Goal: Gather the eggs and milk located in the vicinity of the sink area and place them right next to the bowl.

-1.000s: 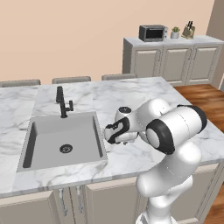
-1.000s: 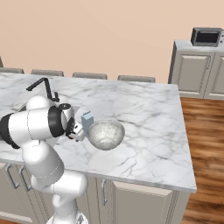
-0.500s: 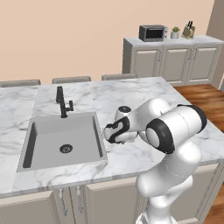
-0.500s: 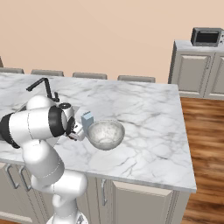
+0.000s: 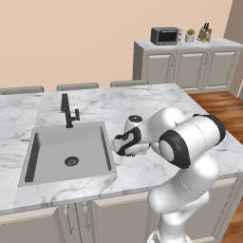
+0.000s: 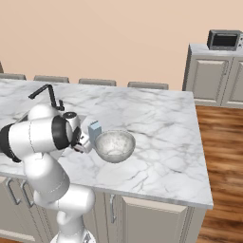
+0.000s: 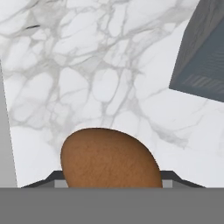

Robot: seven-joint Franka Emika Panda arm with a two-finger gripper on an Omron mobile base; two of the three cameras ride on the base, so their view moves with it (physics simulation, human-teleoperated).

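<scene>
1. Left base view: the marble island counter [image 5: 142,102] spreads wide, with bare stone toward its far edge and its right end. The right base view shows the same open stretch of marble right of the bowl.
2. The sink [image 5: 71,149] is sunk into the counter's left part, its black faucet [image 5: 68,110] upright at the back rim. Its right rim lies just beside the arm's wrist.
3. The white arm bends low over the counter between sink and bowl, and blocks the bowl in the left base view.
4. The bowl [image 6: 115,145] sits on the marble near the front edge, just right of the gripper [image 6: 81,144].
5. The milk [image 6: 94,130] stands upright just behind the bowl's left rim, close to the gripper.
6. In the hand view, the brown egg [image 7: 110,159] sits clamped between the two finger tips [image 7: 52,178], above the marble. The milk [image 7: 201,52] shows at upper right.
7. The second egg cannot be made out.
</scene>
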